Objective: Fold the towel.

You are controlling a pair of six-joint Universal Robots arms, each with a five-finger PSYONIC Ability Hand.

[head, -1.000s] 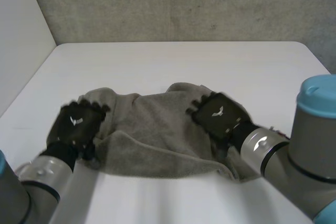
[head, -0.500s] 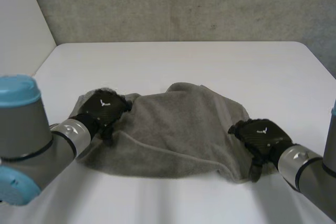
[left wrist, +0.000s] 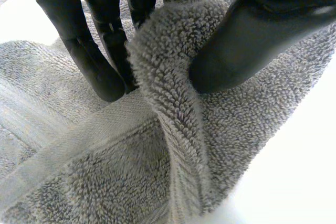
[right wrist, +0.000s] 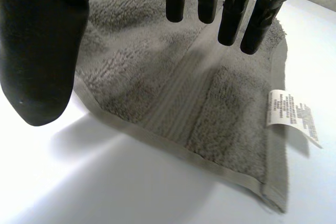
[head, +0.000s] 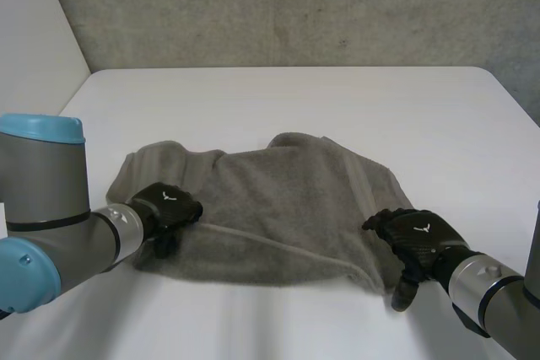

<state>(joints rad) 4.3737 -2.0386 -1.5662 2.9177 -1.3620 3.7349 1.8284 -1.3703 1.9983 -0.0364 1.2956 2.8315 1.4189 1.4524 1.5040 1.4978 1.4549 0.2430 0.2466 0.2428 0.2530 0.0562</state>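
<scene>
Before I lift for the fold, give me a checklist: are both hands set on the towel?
1. Left hand grip on the towel: ok. At the near left edge, a raised ridge of cloth is pinched between its fingers and thumb.
2. Right hand grip: not ok. Its fingers are straight above the near right corner, nothing pinched.
3. Right corner in reach: ok. It lies flat below the fingertips, with the label beside it.
4. Towel spread flat: not ok. The far edge is bunched.
5. Towel wholly on the table: ok.

Black robot hands (head: 169, 205) (head: 419, 234), grey arms (head: 42, 187)
</scene>
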